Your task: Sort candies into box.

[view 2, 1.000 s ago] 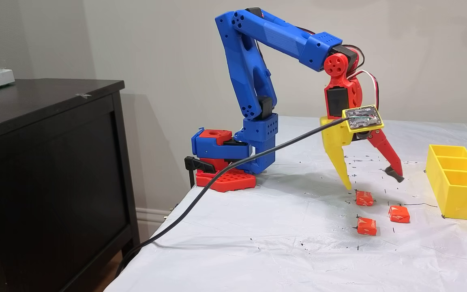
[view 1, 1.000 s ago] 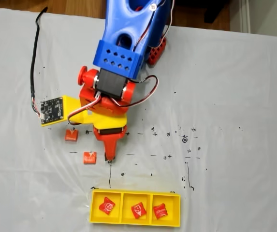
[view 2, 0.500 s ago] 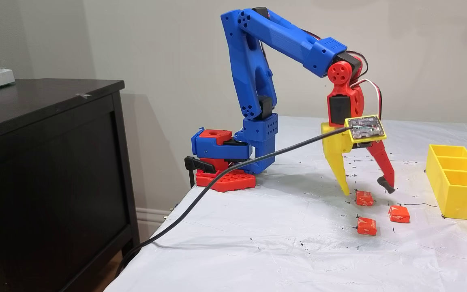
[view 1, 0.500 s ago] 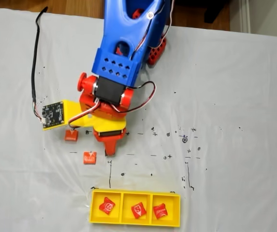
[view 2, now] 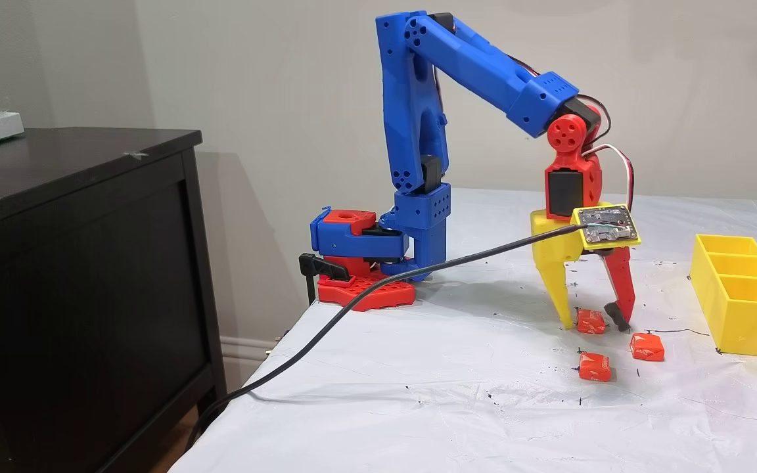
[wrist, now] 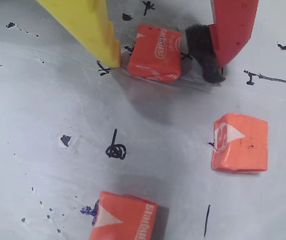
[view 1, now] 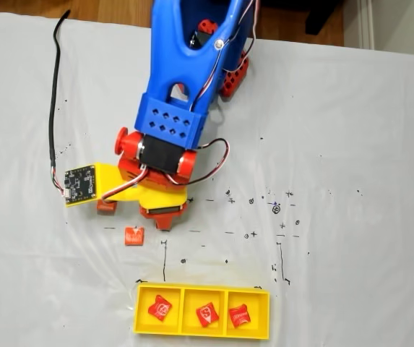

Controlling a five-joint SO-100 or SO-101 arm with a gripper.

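One candy (wrist: pixel 155 52) lay on the bench (view 2: pixel 457 407) between the jaws, which stood open around it, yellow finger (wrist: pixel 95 30) just beside, not yet clamped. Two candies lay nearby; the box (view 2: pixel 743 299) stood well apart.

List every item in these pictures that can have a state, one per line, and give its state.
Gripper: open, fingers down at the table, either side of one candy.
Candy between the fingers: on the table, not lifted.
Two other loose candies: lying on the table.
Box: one candy in each compartment.
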